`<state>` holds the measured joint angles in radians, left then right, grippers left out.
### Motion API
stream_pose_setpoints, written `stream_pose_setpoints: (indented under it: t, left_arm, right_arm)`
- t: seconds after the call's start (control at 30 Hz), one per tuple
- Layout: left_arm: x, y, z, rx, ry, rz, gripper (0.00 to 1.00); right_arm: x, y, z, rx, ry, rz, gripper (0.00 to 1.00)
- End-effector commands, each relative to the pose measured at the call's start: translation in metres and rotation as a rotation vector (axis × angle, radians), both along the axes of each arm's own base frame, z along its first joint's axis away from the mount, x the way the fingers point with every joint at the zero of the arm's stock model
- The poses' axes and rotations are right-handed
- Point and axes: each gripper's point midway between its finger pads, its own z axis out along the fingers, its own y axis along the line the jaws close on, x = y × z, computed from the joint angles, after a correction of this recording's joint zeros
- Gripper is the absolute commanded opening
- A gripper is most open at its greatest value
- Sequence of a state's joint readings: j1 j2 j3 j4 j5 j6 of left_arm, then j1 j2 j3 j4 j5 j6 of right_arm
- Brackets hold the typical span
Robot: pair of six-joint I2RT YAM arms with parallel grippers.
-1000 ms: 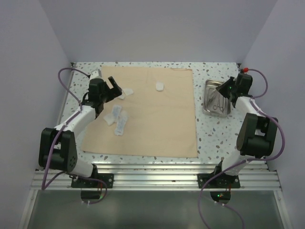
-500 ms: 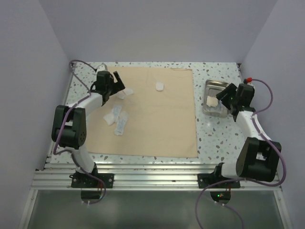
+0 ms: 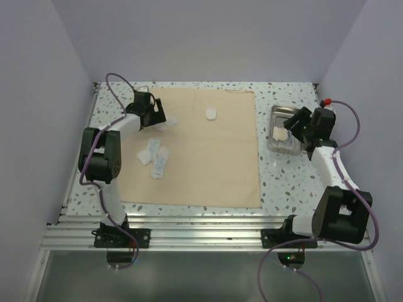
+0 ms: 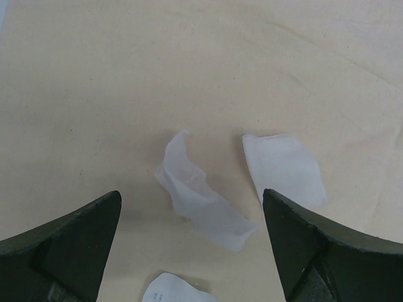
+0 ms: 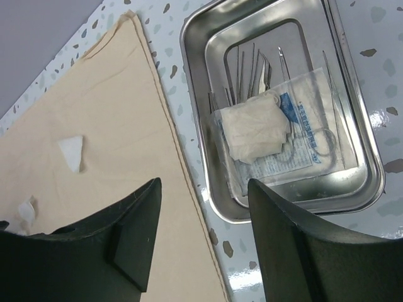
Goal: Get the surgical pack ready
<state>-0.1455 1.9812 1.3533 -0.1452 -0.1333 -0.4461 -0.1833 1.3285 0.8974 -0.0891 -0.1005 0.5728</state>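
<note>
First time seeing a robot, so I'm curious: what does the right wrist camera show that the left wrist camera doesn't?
Right wrist only: a steel tray on the speckled table, holding thin metal tools and a gauze packet. Left wrist only: a close look at two white scraps lying apart. Both: the beige cloth, with white bits on it.

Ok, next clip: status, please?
Left hand open, over loose gauze pieces on flat beige cloth. Right hand open, above steel tray; instruments and gauze packet inside. Nothing in the way seen.
</note>
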Motion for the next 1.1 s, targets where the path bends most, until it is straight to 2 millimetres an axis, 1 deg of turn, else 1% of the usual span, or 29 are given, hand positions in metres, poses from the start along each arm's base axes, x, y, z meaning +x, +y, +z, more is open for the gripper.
stream_pose_setpoints:
  t: [0.0,0.03,0.07,0.1,0.13,0.17,0.2,0.23,0.3,0.43,0.47,0.5,0.57,0.6,0.67,0.7,0.73,0.77,0.8,0.83,0.87,0.93,0.97,1.03,1.07]
  left_arm:
    - [-0.003,0.000,0.005,0.075,-0.006,-0.084,0.98]
    - [0.000,-0.001,0.006,0.084,-0.005,-0.090,0.95]
    - [0.001,-0.001,0.003,0.089,0.009,-0.098,0.94]
    - [-0.003,-0.002,-0.011,0.108,0.063,-0.118,0.93]
    - [0.004,-0.006,-0.007,0.110,0.059,-0.132,0.90]
    - [0.004,-0.007,-0.011,0.120,0.075,-0.139,0.89]
    - [-0.001,-0.008,-0.022,0.137,0.118,-0.151,0.88]
    - [0.002,-0.009,-0.020,0.152,0.116,-0.149,0.85]
    - [0.001,-0.013,-0.025,0.170,0.125,-0.168,0.78]
    - [0.001,-0.014,-0.028,0.194,0.147,-0.179,0.58]
    - [0.000,-0.013,-0.032,0.197,0.162,-0.179,0.53]
    - [-0.002,-0.013,-0.032,0.199,0.174,-0.180,0.45]
    - [-0.003,-0.013,-0.032,0.196,0.176,-0.175,0.37]
    - [-0.003,-0.014,-0.029,0.189,0.168,-0.171,0.28]
    - [-0.002,-0.016,-0.023,0.182,0.154,-0.166,0.22]
    - [-0.001,-0.017,-0.020,0.175,0.146,-0.164,0.16]
    - [-0.001,-0.019,-0.017,0.168,0.140,-0.164,0.14]
    - [0.000,-0.020,-0.010,0.154,0.125,-0.161,0.11]
    - [0.000,-0.024,-0.004,0.139,0.113,-0.166,0.06]
    - [-0.002,-0.027,-0.001,0.121,0.106,-0.175,0.03]
    - [-0.002,-0.030,0.013,0.103,0.075,-0.181,0.00]
    - [-0.005,-0.045,0.024,0.040,0.030,-0.226,0.00]
    - [-0.004,-0.050,0.040,0.013,-0.013,-0.242,0.00]
    - [-0.010,-0.066,0.049,-0.058,-0.021,-0.289,0.00]
    - [-0.012,-0.073,0.058,-0.080,-0.040,-0.313,0.00]
  right_arm:
    - [0.010,0.005,0.019,-0.004,-0.050,0.031,0.61]
    - [0.010,0.006,0.020,-0.002,-0.053,0.032,0.61]
    - [0.011,0.007,0.021,-0.002,-0.057,0.039,0.60]
    - [0.011,0.007,0.022,-0.001,-0.058,0.039,0.60]
    - [0.012,0.009,0.024,-0.002,-0.063,0.042,0.60]
    - [0.011,0.009,0.023,-0.001,-0.058,0.043,0.60]
    - [0.012,0.010,0.024,-0.001,-0.061,0.045,0.60]
    - [0.012,0.009,0.024,-0.002,-0.061,0.045,0.60]
    - [0.012,0.010,0.024,-0.003,-0.061,0.048,0.60]
    - [0.013,0.011,0.023,-0.002,-0.058,0.051,0.59]
    - [0.013,0.011,0.023,-0.001,-0.060,0.050,0.59]
    - [0.013,0.012,0.022,0.000,-0.059,0.053,0.59]
    - [0.014,0.012,0.023,0.003,-0.060,0.055,0.58]
    - [0.016,0.013,0.023,0.003,-0.060,0.058,0.58]
    - [0.018,0.018,0.020,0.004,-0.052,0.074,0.58]
    - [0.019,0.021,0.021,0.005,-0.053,0.083,0.58]
    - [0.020,0.024,0.020,0.006,-0.050,0.091,0.58]
    - [0.022,0.032,0.019,0.005,-0.049,0.115,0.58]
    - [0.023,0.036,0.019,0.000,-0.049,0.129,0.58]
    - [0.023,0.049,0.017,-0.002,-0.046,0.161,0.58]
    - [0.025,0.055,0.016,-0.010,-0.042,0.180,0.58]
    - [0.028,0.069,0.014,-0.011,-0.030,0.221,0.58]
    - [0.029,0.074,0.013,-0.008,-0.029,0.236,0.58]
    - [0.032,0.081,0.010,0.000,-0.022,0.263,0.58]
    - [0.032,0.082,0.009,-0.001,-0.017,0.267,0.58]
